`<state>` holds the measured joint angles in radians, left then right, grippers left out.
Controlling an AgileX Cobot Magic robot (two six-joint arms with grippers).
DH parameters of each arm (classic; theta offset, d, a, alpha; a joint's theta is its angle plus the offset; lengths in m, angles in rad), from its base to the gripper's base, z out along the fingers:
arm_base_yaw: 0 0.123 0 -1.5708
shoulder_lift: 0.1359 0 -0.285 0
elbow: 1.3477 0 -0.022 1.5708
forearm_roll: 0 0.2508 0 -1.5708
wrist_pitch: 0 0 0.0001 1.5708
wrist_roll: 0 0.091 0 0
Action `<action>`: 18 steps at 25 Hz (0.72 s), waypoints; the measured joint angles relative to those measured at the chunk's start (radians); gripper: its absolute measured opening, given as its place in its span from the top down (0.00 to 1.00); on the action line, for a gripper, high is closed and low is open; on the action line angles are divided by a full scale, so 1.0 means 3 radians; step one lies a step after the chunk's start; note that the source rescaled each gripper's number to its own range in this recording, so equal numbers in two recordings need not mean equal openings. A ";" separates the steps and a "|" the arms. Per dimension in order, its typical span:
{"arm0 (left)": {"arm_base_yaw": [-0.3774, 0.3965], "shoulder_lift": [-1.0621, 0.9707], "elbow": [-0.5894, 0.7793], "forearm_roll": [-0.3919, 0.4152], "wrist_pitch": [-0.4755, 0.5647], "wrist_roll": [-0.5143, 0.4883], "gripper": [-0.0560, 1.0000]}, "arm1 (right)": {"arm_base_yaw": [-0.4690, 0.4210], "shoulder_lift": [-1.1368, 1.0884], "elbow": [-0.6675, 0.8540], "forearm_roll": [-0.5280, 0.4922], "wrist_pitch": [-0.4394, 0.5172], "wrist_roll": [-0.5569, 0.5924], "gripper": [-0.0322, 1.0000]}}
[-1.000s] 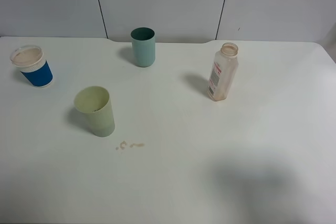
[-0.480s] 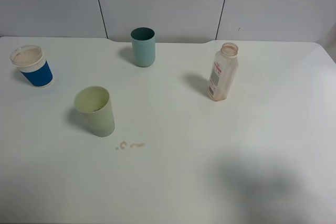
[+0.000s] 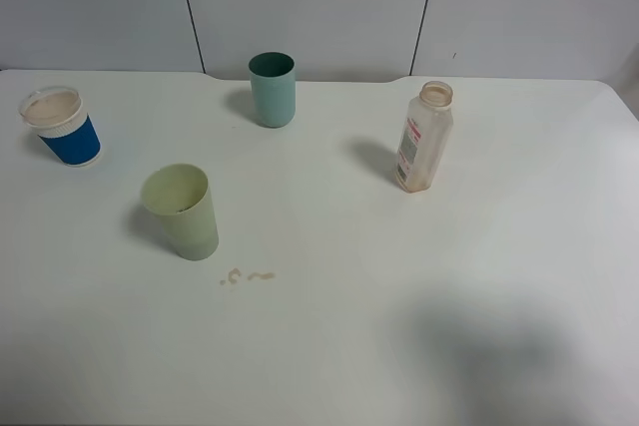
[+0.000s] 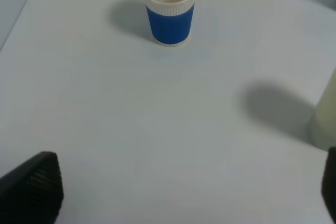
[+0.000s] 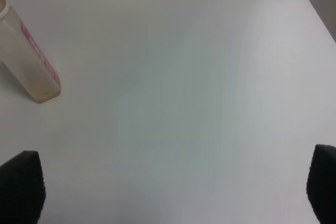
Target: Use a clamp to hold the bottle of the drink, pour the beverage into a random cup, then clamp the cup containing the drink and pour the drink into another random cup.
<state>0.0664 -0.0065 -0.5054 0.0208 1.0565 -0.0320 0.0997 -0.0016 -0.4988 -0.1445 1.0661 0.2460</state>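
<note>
White tabletop (image 3: pixel 399 296): clear plastic bottle (image 3: pixel 423 139) looks drained, short blue paper cup (image 3: pixel 62 127) at left edge seems filled; pours likely done; left gripper (image 4: pixel 181 187), right gripper (image 5: pixel 172 184) spread wide, empty.

This looks like a plain test room: a big white table (image 3: pixel 399 276), with flat grey wall panels (image 3: pixel 310 7) along the top.

A teal tumbler (image 3: pixel 272 90) stands upright near the far edge of the white table (image 3: pixel 399 286), grey wall panels (image 3: pixel 310 7) behind
</note>
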 joint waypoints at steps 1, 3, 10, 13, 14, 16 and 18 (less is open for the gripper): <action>0.0000 0.0000 0.0000 0.0000 0.0000 0.0000 0.00 | 0.0000 0.0000 0.0000 0.0000 0.0000 0.0000 0.00; 0.0000 0.0000 0.0000 0.0000 0.0000 0.0000 0.00 | 0.0000 0.0000 0.0000 0.0000 0.0000 0.0000 0.00; 0.0000 0.0000 0.0000 0.0000 0.0000 0.0000 0.00 | 0.0000 0.0000 0.0000 0.0000 0.0000 0.0002 0.00; 0.0000 0.0000 0.0000 0.0000 0.0000 0.0000 0.00 | 0.0000 0.0000 0.0000 0.0000 0.0000 0.0002 0.00; 0.0000 0.0000 0.0000 0.0000 0.0000 0.0000 0.00 | 0.0000 0.0000 0.0000 0.0000 0.0000 0.0002 0.00; 0.0000 0.0000 0.0000 0.0000 0.0000 0.0000 0.00 | 0.0000 0.0000 0.0000 0.0000 0.0000 0.0002 0.00; 0.0000 0.0000 0.0000 0.0000 0.0000 0.0000 0.00 | 0.0000 0.0000 0.0000 0.0000 0.0000 0.0002 0.00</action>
<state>0.0664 -0.0065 -0.5054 0.0208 1.0565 -0.0320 0.0997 -0.0016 -0.4988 -0.1445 1.0661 0.2467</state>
